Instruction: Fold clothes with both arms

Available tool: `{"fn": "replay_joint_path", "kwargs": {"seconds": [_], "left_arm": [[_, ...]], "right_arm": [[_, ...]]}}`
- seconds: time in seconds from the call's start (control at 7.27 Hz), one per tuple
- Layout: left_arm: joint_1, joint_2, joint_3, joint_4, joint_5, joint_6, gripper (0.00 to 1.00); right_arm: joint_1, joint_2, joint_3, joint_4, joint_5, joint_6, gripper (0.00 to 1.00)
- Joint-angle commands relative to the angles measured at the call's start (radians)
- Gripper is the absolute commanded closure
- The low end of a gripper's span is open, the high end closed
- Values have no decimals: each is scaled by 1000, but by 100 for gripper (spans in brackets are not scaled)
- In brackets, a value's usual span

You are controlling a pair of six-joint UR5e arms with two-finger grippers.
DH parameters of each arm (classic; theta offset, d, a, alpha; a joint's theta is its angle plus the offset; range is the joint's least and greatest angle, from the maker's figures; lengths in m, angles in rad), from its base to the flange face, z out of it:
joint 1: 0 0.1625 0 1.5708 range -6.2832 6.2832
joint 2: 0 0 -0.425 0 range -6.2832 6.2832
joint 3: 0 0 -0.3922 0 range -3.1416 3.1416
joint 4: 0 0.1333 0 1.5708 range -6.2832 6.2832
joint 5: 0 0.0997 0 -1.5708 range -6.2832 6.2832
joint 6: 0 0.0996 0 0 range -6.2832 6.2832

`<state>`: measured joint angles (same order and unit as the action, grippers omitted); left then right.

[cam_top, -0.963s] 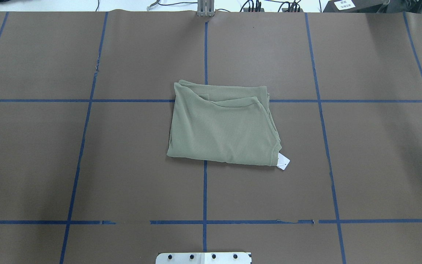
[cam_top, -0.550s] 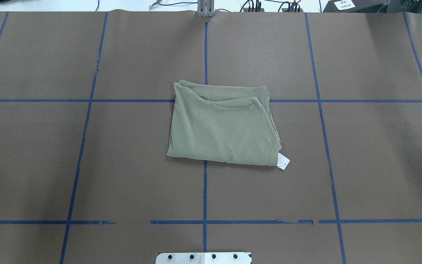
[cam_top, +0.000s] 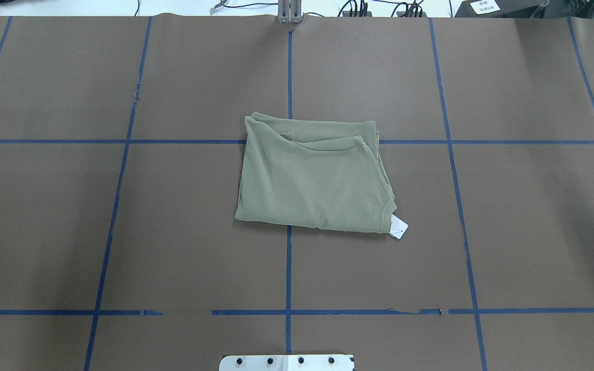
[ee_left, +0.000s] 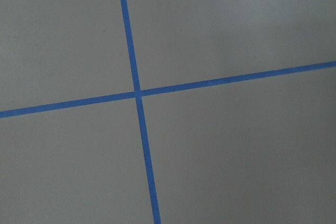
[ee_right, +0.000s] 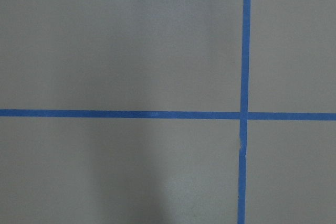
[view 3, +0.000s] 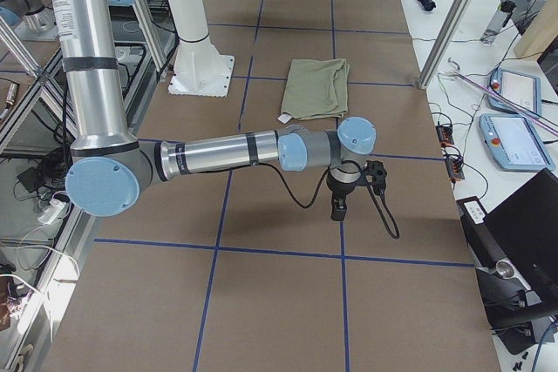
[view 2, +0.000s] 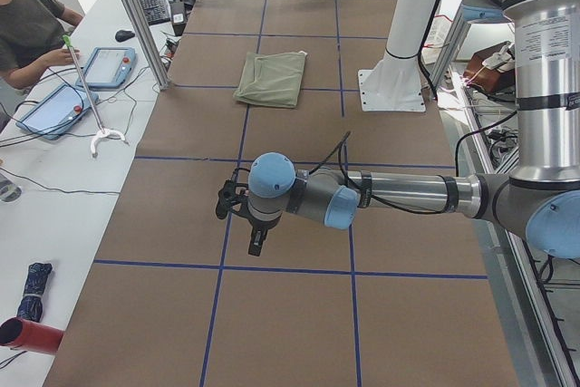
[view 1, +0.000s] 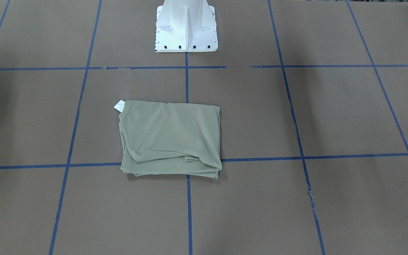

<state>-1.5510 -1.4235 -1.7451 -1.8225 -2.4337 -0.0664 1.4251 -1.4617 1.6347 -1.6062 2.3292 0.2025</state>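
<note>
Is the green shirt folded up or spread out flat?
Folded. The shirt is a compact rectangle, stacked layers showing along one edge, white tag poking from a corner.

The shirt lies folded mid-table, over a tape crossing, in front of the base. Its tag sticks out at the corner nearest the base, on the robot's right. The left arm and right arm reach over opposite table ends, well apart from the shirt.
</note>
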Motion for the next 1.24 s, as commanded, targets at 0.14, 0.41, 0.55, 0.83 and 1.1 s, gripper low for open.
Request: {"fn": "replay_joint_path", "kwargs": {"seconds": [0.14,0.41,0.55,0.83,1.1], "left_arm": [[2,-14,-5,146,70,25,0],[2,-9,1,152,73,88,0],[2,-14,2,157,73,86,0],[0,-11,-13,157,73,88,0],[2,-14,-13,155,73,88,0]], "right_arm": [[0,0,10,-1,-1,3,0],[0,0,19,-1,6,5,0],[-2,1,19,-1,3,5,0],[-3,-6,51,-1,-5,3,0],[-3,-26,54,-3,-5,3,0]]}}
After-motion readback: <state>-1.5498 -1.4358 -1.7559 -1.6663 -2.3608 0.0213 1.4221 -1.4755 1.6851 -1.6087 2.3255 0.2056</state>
